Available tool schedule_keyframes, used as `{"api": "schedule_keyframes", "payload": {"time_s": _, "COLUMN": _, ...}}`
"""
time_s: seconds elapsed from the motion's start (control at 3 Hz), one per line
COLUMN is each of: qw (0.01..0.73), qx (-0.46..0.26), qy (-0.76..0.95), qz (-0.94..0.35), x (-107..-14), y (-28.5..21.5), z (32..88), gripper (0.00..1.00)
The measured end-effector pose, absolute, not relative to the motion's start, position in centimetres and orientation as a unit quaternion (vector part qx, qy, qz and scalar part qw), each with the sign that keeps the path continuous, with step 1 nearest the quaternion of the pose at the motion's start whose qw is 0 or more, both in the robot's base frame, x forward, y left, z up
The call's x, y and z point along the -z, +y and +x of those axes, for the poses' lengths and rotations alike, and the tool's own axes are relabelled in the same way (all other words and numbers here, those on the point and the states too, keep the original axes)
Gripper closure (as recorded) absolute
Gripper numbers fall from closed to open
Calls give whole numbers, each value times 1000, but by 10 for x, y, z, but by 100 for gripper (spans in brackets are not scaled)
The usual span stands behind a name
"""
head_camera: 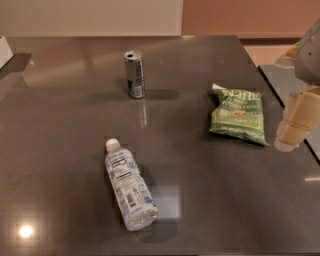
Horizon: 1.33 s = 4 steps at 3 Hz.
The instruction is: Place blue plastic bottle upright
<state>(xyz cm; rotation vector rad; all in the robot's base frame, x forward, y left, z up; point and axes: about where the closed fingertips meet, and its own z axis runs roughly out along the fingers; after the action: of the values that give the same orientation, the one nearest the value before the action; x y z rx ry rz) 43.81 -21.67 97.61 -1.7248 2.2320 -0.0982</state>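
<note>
The blue plastic bottle lies on its side on the counter. The gripper hangs well right of the bottle, holding nothing; it stands fully open.

A dark grey, glossy table fills most of the view, with a small bright glare spot from an overhead light near its lower left corner and softer warm reflections across its far half. Behind it stands a pale cream wall panel, and next to that a tan wall. Past the table's right edge lies what may be a second grey surface, below a strip of pale floor.
</note>
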Motion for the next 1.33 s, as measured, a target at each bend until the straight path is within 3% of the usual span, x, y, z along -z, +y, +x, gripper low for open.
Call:
{"api": "schedule_keyframes", "payload": {"time_s": 0.67, "qw": 157, "qx": 21, "qy": 782, "qz": -603, "x": -980, "y": -211, "z": 435, "gripper": 0}}
{"api": "schedule_keyframes", "payload": {"time_s": 1.33, "qw": 154, "qx": -27, "qy": 805, "qz": -572, "x": -982, "y": -147, "z": 445, "gripper": 0}}
